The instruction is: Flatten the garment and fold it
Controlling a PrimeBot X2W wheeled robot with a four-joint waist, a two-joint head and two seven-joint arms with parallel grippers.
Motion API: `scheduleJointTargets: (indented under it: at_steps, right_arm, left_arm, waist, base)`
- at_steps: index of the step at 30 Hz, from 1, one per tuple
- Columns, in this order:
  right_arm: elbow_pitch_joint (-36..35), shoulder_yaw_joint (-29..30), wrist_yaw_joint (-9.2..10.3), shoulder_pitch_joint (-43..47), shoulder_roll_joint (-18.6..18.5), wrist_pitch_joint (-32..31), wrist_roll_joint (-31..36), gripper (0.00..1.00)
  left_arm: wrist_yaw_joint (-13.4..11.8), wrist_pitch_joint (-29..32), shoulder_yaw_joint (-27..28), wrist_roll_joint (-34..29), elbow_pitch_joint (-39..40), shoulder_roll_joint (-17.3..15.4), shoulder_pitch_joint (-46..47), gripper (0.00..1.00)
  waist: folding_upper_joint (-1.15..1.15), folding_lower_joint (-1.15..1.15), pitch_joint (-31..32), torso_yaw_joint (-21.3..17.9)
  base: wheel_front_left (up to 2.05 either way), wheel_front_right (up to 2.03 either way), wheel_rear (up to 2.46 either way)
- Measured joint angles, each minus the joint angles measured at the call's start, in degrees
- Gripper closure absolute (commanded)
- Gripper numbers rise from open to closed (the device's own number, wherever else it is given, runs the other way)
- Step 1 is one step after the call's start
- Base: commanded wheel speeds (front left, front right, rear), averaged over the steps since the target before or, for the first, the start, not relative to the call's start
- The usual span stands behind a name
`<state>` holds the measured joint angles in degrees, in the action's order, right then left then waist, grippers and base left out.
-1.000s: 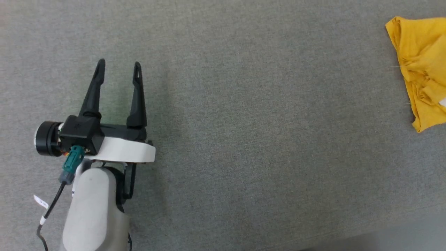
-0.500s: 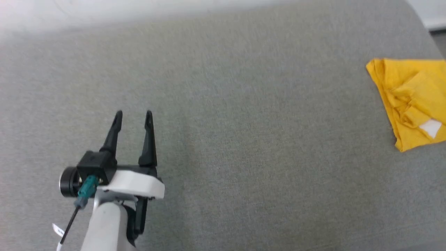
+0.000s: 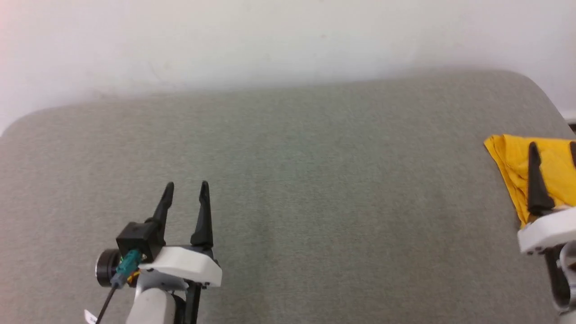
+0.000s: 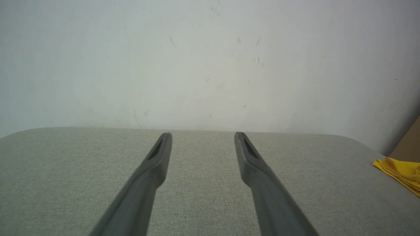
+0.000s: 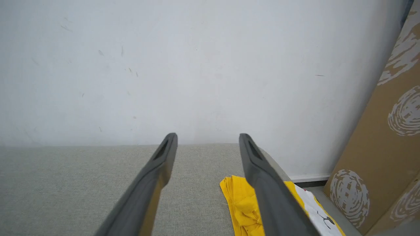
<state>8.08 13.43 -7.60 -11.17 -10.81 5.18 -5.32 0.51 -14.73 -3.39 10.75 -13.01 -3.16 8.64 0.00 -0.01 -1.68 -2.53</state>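
The garment [image 3: 506, 157] is a bright yellow bundle, lying bunched at the right end of the grey padded table [image 3: 315, 180]. In the right wrist view the garment [image 5: 242, 200] lies under and beyond the right finger, showing a white patch with black lines [image 5: 315, 211]. My right gripper [image 3: 553, 146] hovers over its near part, open, with nothing between the fingers [image 5: 265, 183]. Far off at the table's left, my left gripper [image 3: 186, 184] is open and empty over bare cloth. In the left wrist view the garment [image 4: 398, 170] sits at the far right.
A white wall [image 3: 288, 40] runs behind the table's far edge. A brown cardboard panel [image 5: 387, 147] with white prints leans just right of the table's rounded corner. Wide bare grey surface lies between the two grippers.
The head camera has tilted up, bringing the wall and the table's far edge into view. My right gripper has come into the picture over the garment. The left gripper stays open.
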Motion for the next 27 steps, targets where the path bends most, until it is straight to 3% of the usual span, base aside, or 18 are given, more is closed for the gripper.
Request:
scheduleJointTargets:
  at_steps: [10,27]
  right_arm:
    - [-9.45,-3.94,0.0,9.46,5.52,0.21,-1.42,0.0]
    - [-8.54,-7.75,0.0,16.38,7.66,1.92,-1.11,0.0]
  left_arm:
    - [0.04,0.0,-1.35,0.48,-1.64,0.11,-1.51,0.0]
    - [-0.1,0.0,-2.8,1.05,-1.72,0.16,-5.2,0.0]
  waist:
    - [0.0,0.01,3.36,4.52]
    - [0.0,0.01,5.69,7.36]
  base:
    - [0.0,0.0,0.0]
    - [0.0,0.0,0.0]
